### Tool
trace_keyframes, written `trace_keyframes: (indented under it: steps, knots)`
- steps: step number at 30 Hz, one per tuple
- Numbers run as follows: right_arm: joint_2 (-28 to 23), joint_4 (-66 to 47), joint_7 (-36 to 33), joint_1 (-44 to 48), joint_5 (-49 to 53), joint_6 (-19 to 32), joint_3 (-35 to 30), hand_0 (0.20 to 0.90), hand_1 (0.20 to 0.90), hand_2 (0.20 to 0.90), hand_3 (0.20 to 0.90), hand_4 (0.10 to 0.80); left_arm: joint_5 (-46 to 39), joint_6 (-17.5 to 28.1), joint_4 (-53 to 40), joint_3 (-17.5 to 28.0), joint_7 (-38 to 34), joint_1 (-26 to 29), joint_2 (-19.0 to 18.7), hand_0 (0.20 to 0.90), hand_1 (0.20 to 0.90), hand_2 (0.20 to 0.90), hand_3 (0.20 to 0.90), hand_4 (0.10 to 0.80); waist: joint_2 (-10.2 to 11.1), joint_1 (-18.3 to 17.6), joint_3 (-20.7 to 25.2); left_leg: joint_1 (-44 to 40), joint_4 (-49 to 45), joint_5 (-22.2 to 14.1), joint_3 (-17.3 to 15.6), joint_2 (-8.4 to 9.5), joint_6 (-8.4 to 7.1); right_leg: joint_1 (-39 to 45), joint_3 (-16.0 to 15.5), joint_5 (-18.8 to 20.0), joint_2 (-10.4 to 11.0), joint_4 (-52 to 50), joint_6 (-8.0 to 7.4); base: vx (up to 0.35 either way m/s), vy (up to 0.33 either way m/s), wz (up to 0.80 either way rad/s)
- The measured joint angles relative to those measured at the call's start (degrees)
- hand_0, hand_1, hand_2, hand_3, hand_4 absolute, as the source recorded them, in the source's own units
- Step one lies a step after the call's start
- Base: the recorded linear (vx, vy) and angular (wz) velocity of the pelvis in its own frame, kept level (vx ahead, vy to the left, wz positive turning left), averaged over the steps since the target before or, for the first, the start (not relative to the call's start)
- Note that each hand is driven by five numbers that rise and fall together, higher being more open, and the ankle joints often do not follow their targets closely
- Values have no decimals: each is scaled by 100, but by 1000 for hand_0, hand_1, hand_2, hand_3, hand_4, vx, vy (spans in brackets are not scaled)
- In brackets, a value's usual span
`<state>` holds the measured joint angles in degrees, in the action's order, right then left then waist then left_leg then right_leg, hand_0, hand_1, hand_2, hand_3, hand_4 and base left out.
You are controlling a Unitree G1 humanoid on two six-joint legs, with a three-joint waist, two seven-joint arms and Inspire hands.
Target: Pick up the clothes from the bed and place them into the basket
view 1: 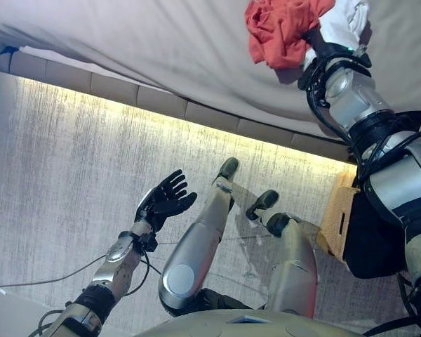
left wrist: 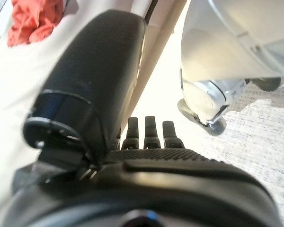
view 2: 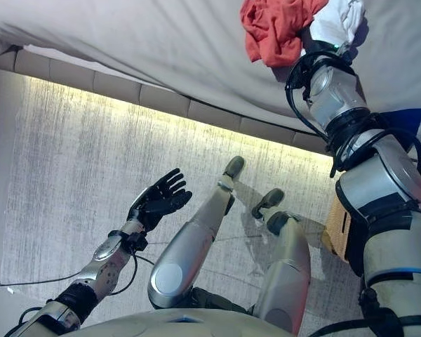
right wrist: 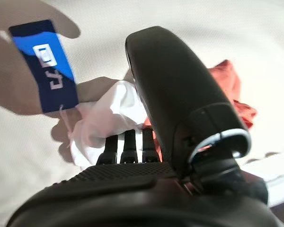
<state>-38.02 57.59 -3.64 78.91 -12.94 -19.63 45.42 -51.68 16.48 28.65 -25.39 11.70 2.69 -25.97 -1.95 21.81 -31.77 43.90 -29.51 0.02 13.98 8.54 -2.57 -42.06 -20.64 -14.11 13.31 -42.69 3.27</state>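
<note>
A red cloth (view 1: pixel 281 31) and a white cloth (view 1: pixel 344 20) lie bunched together on the bed's pale sheet (view 1: pixel 161 49). My right arm reaches up onto the bed, and my right hand (right wrist: pixel 132 175) is at the clothes. Its fingers (right wrist: pixel 125 146) are straight and point into the white cloth (right wrist: pixel 109 113), with the red cloth (right wrist: pixel 227 90) just beside the thumb. A blue tag (right wrist: pixel 45 64) lies by the white cloth. My left hand (view 1: pixel 165 200) is open and empty, held over the floor well below the bed.
A wicker basket (view 1: pixel 335 214) with a dark lining stands on the floor at the right, beside the bed's padded base (view 1: pixel 126 91). Pale textured carpet (view 1: pixel 70 175) lies between the bed and me.
</note>
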Motion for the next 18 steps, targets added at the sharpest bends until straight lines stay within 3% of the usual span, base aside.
trace_keyframes:
  steps: [4,6,8,9,10,12,18]
  knots:
    - [-10,31,-5,118,-1,33,56,900,900,900,900,800,-21,-4,-32,-15,84,-153,0,900,900,900,900,800,-14,33,8,39,159,-86,11,-36,-37,-90,11,6,-88,17,-6,-8,20,-8]
    - [-42,50,-4,130,-1,23,55,900,900,900,900,800,-25,2,-163,-15,127,-210,-80,900,900,900,900,800,-14,5,7,63,156,-71,-109,-24,-25,-248,182,-122,-111,-1065,38,-7,36,19]
    - [-169,24,-16,236,-62,19,56,900,900,900,900,800,-68,29,-272,-7,140,-200,-67,900,900,900,900,800,-65,-8,6,237,-69,-94,-194,70,-26,61,273,-777,-236,-641,221,-6,35,25]
    - [-159,-67,-18,258,-187,65,85,900,900,900,900,800,-69,19,-239,-32,144,-224,-62,900,900,900,900,800,-65,40,6,315,-481,-222,-230,57,167,22,264,-776,-252,-581,222,-9,34,-43]
    - [-145,-162,-12,259,-197,114,240,900,900,900,900,800,-70,2,-236,-40,145,-303,-69,900,900,900,900,800,-76,78,11,136,-366,-108,-162,42,89,28,258,-737,-297,-571,165,-12,41,-49]
    - [-159,-233,-26,256,-144,174,353,900,900,900,900,800,-69,-4,-248,-89,145,-323,-62,900,900,900,900,800,-77,-24,11,123,-323,-46,-141,50,99,53,260,-698,-308,-518,120,-5,35,-18]
    - [-213,-832,-291,150,506,219,140,900,900,900,900,800,-67,1,-243,-115,142,-302,-30,900,900,900,900,800,-77,-90,10,-4,-327,124,-216,50,98,206,283,-611,-293,-466,192,2,4,-1]
